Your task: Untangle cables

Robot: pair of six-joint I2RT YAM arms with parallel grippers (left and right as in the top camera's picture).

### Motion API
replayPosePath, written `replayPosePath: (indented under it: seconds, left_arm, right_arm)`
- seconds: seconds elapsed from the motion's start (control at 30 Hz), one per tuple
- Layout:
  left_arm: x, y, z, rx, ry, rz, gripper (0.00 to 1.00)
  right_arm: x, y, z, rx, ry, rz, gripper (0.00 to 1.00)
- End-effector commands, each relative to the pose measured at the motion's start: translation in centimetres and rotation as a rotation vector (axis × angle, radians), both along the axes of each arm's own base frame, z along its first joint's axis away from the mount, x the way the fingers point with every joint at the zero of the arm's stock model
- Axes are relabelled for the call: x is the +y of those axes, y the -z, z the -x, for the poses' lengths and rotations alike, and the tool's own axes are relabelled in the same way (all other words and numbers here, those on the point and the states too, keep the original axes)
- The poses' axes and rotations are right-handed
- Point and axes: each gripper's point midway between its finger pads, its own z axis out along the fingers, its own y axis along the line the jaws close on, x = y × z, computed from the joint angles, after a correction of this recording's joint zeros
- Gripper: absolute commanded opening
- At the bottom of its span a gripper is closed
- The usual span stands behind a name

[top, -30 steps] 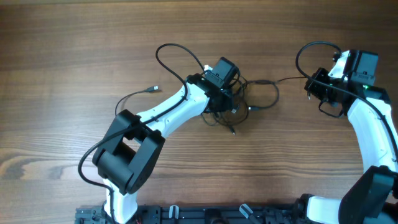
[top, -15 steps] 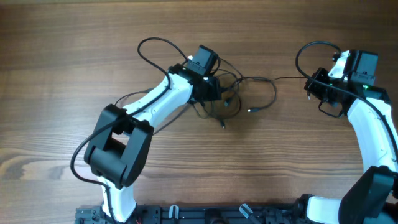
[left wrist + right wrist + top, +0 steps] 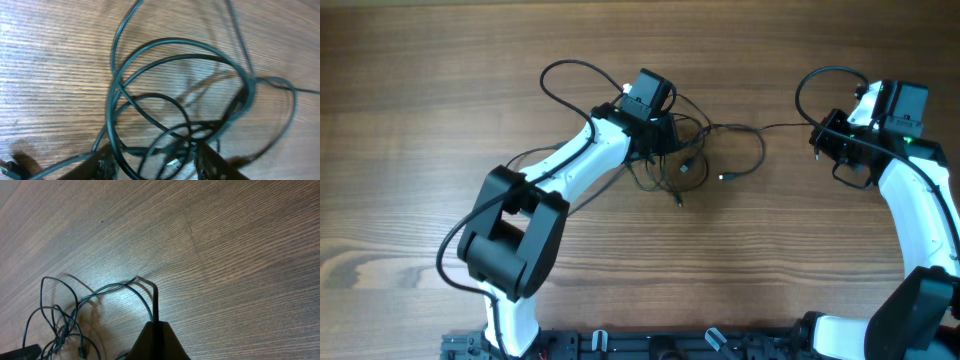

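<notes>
Your left fingers are standing spread over the tangled cables lying at the middle of the desk, loops sitting between them. Your right fingers are pressing together, pinching one strand trailing from the tangle's right side.

Left arm, right arm: white links, black joints, black wrist modules, thick black wires.
</notes>
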Motion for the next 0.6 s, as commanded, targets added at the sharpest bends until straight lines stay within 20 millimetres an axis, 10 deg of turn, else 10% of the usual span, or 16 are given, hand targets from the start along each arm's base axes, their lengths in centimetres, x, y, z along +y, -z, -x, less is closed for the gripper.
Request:
replayPosePath:
  seconds: [0.0, 0.1, 0.57]
  left_arm:
    - [0.3, 2.4, 0.0, 0.038, -0.030, -0.039, 0.30]
    - [0.7, 2.3, -0.4, 0.017, -0.006, -0.057, 0.04]
    - [13.6, -8.6, -4.0, -0.130, -0.235, -0.066, 0.04]
  right_arm:
    - [0.4, -0.4, -0.1, -0.017, -0.025, -0.002, 0.04]
    - [0.4, -0.4, -0.1, -0.017, -0.025, -0.002, 0.04]
    - [-1.1, -0.1, 0.0, -0.004, 0.016, 0.070, 0.04]
